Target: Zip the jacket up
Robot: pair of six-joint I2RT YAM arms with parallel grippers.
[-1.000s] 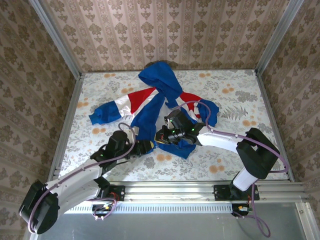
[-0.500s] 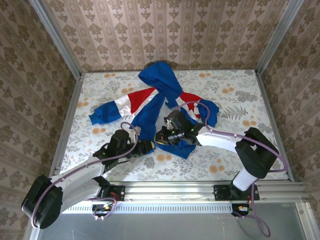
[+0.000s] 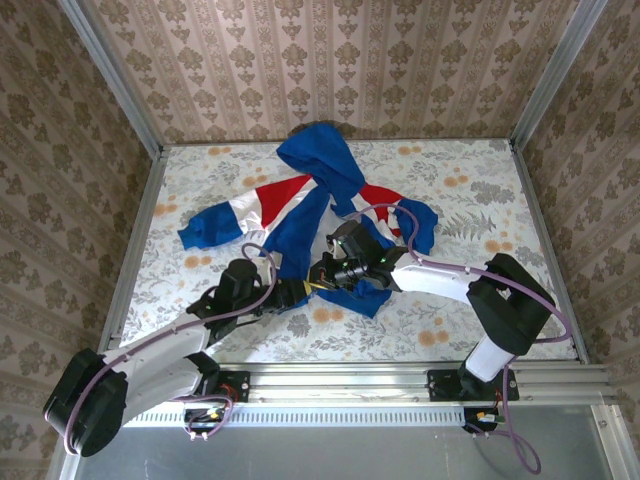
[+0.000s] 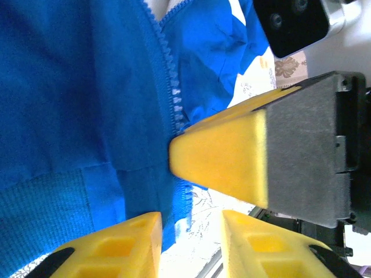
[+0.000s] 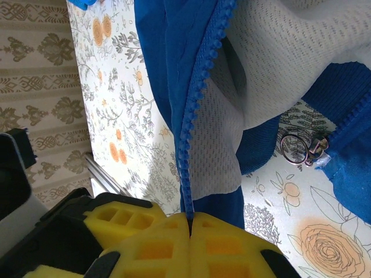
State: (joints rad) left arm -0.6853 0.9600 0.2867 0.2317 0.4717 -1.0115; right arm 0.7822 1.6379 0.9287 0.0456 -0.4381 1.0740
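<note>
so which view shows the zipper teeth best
Right wrist: a long run of zipper teeth leads down into the right gripper. Left wrist shows a shorter run; top view: too small to tell.

The royal-blue jacket (image 3: 305, 225) lies crumpled on the bench (image 3: 470, 320), with the hood (image 3: 318, 158) toward 12 o'clock and one sleeve (image 3: 215, 225) toward 9 o'clock. The zipper (image 5: 200, 87) is open and the pale mesh lining (image 5: 278, 58) is exposed.

There was one blue jacket (image 3: 300, 215) on one surface (image 3: 480, 200). There were two hands, the left hand (image 3: 297, 293) and the right hand (image 3: 324, 276). There was one small metal ring (image 5: 295, 149).
</note>
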